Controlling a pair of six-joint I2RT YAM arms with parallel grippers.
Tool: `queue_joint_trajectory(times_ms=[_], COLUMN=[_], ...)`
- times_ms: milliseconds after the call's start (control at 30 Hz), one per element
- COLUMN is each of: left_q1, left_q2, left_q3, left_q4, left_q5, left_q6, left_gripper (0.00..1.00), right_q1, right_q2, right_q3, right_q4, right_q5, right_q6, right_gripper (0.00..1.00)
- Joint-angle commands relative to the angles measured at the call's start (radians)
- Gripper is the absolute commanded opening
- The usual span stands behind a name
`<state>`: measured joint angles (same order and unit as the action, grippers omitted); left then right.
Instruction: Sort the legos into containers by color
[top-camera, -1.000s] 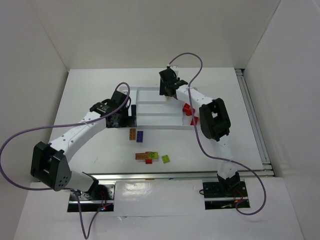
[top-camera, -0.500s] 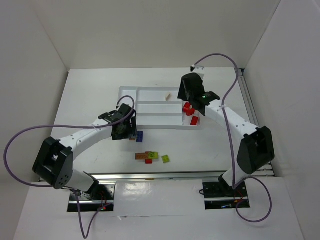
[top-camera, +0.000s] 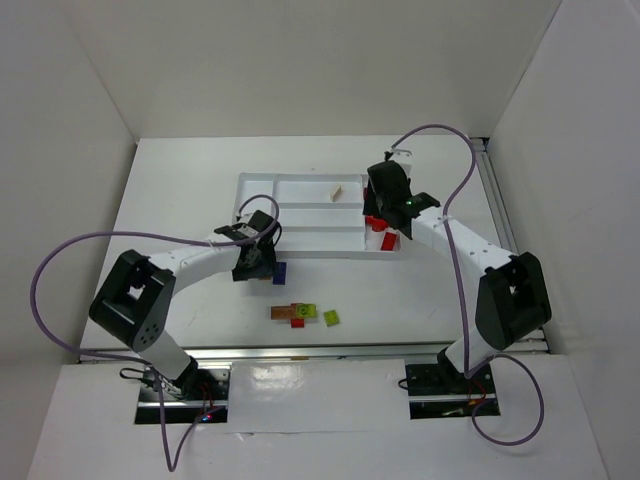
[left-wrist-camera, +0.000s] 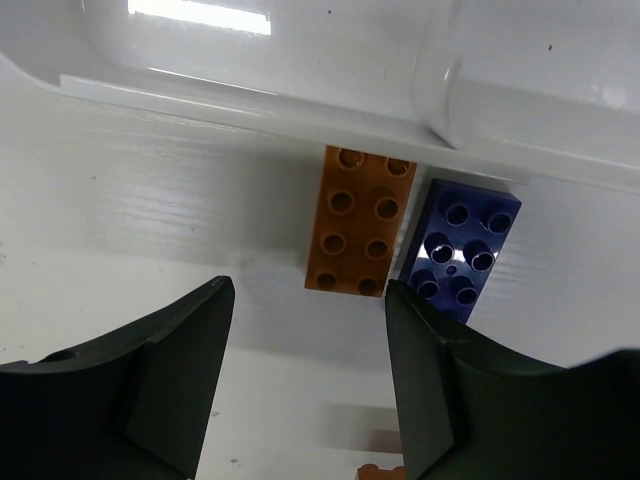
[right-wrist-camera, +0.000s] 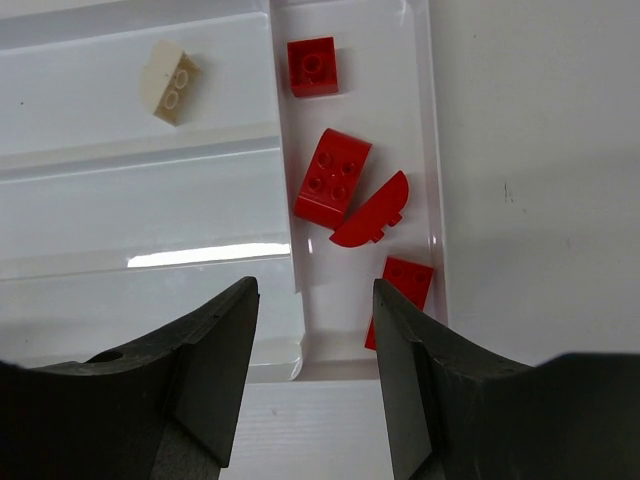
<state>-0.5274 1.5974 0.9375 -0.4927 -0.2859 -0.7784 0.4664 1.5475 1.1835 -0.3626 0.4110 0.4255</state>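
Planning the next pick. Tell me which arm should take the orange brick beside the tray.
Left. The left tool, open, hangs right by the orange brick, which lies at the tray rim beside a blue brick. The right tool is open over the red pieces inside the tray.

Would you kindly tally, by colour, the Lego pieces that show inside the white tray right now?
Red plastic Lego pieces: 4
Cream plastic Lego brick: 1
Total showing in the shallow white plastic tray: 5
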Motion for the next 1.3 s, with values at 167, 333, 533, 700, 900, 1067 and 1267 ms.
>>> queue_joint_trajectory(times_ms=[167, 333, 533, 700, 900, 1067, 1267], left_q1=[-0.002, -0.002, -0.002, -0.037, -0.01, 0.075, 0.151], left_q2=[0.056, 0.091, 0.055, -0.092, -0.122, 0.077, 0.291], left_q3=[0.02, 0.029, 0.038, 0.075, 0.234, 0.434, 0.613], left_q4=[0.029, 0.029, -0.016, -0.165, -0.175, -0.175, -0.15], left_q5=[-0.055, -0.055, -0.055, -0.055, -0.053, -0.107, -0.105], left_q6=[-0.032, -0.041, -0.041, -0.027, 0.063, 0.145, 0.191], left_gripper=[0.73, 0.69, 0.28, 0.25, 0.08, 0.01, 0.15], right_q1=[-0.005, -0.005, -0.005, -0.005, -0.005, -0.005, -0.015], right_q2=[-0.001, -0.001, -0.001, -0.01, -0.01, -0.035, -0.098], right_q3=[-0.013, -0.013, -0.004, -0.004, -0.013, -0.013, -0.053], right_q4=[-0.018, -0.027, -0.036, -0.036, -0.036, -0.047, -0.079], right_q5=[0.009, 0.018, 0.018, 0.018, 0.028, 0.028, 0.054], right_q6=[-0.001, -0.001, -0.001, -0.001, 0.01, 0.01, 0.001], right_gripper=[0.57, 0.57, 0.57, 0.56, 0.56, 0.56, 0.56])
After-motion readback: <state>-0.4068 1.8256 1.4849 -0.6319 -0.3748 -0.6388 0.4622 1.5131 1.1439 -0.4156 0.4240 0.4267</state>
